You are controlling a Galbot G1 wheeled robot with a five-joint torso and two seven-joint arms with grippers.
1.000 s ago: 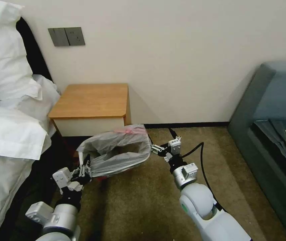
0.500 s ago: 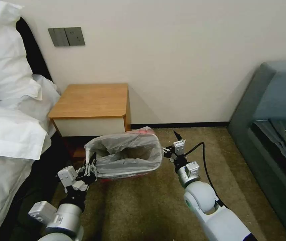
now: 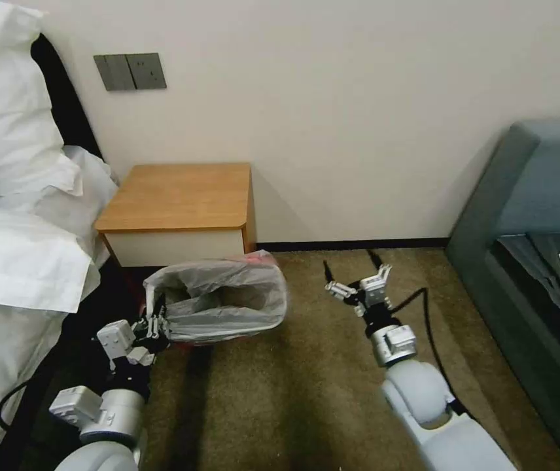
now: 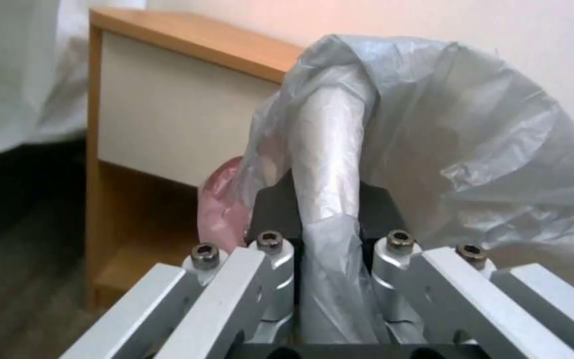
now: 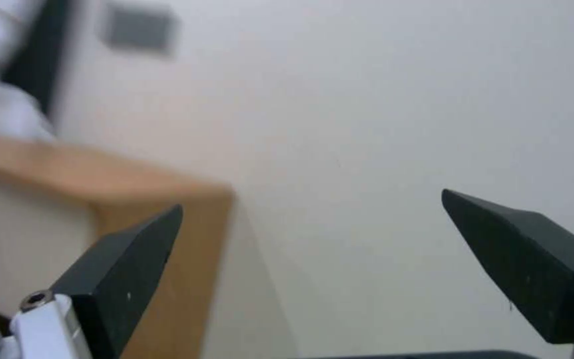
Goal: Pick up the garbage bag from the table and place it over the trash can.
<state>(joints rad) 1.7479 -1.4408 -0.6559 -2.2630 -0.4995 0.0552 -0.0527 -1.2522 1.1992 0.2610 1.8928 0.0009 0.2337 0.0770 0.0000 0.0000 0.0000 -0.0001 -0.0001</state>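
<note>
One garbage bag (image 3: 218,301) here, grey and crinkly with a bit of pink-red band at the rim, and it's held up off the carpet (image 3: 306,386) right in front of the nightstand, not up on the wooden surface (image 3: 178,196). Its mouth is spread open and you can make out what looks like the beige trash can (image 3: 241,297) inside it, so the bag seems draped over the can, though most of the can is hidden by plastic and I can't tell how well it sits. Two arms, two pincers. The left pincer (image 3: 154,325) is at the bag's near-left edge, clamped on a fold of the plastic; in the left wrist view that fold (image 4: 330,199) runs straight between the two dark pads, pinched tight, with the pink band bunched beside it. The right pincer (image 3: 352,278) is off to the right of the bag, well apart from it, hovering above the carpet with both fingers spread wide and nothing between them; the right wrist view has the two black fingertips (image 5: 127,249) far apart against the wall. One bed with white pillows (image 3: 12,150) on the left, one grey-blue sofa (image 3: 542,216) on the right.
</note>
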